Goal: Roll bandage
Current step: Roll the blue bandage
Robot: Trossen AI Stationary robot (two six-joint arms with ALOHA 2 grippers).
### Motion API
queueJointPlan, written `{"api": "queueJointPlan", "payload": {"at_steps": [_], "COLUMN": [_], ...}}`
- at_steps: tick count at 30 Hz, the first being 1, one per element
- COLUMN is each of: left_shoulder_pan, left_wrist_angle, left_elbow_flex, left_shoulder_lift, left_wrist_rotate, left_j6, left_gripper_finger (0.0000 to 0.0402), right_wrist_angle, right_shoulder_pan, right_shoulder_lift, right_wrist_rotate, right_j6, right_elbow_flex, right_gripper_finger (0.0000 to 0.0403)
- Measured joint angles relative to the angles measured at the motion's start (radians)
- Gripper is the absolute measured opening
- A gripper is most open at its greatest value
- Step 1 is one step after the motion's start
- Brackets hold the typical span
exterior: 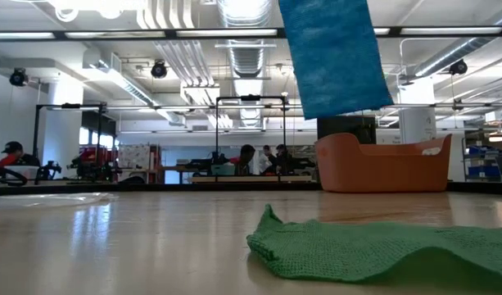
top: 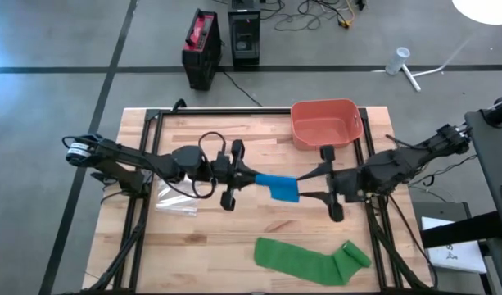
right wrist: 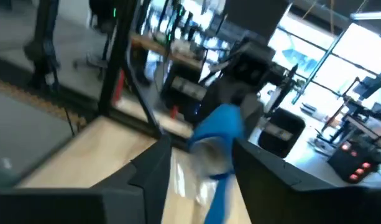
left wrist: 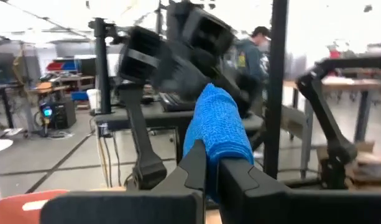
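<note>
Clearly the left gripper [top: 249,174] pinches the blue bandage [top: 277,186] in mid-air just in front of the orange bin [top: 324,124]; the right gripper [top: 309,183], fingers spread, should re-clamp the roll before turning, keeping tension.

the orange bin [top: 324,123] blocks the table's [top: 218,254] far edge, and just in front of it both arms meet over the middle. a green cloth [top: 312,260] lies well in front of the bin near the front edge, with bare wood between; a clear wrapper [top: 177,202] lies off to the bin's left.
</note>
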Motion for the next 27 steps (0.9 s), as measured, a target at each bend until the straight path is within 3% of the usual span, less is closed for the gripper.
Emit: {"api": "queueJointPlan", "payload": {"at_steps": [4, 10, 18, 27], "left_shoulder_pan": [-0.008, -0.009, -0.01, -0.026], "left_wrist_angle": [-0.033, -0.043, -0.043, -0.036], "left_elbow_flex": [-0.001, -0.001, -0.001, -0.001], "left_shoulder_lift": [0.015, 0.035, 0.07, 0.095], "left_wrist_rotate": [0.004, -0.068, -0.065, -0.056], "left_j6": [0.082, 0.114, 0.149, 0.213], "left_gripper_finger": [0.0003, 0.0002, 0.0001, 0.0001], "right_wrist_angle": [-0.01, -0.006, -0.018, -0.016], "right_shoulder_pan": [-0.001, -0.003, -0.019, -0.09], "right_shoulder_lift": [-0.001, 0.026, 0.133, 0.167], "right_wrist_rotate": [0.008, 0.01, 0.204, 0.21], "right_j6": [0.086, 0.16, 0.172, 0.256], "right_elbow_flex": [0.0, 0.0, -0.002, 0.0], "right_gripper_finger": [0.0175, 0.0157, 0.0147, 0.0154]}}
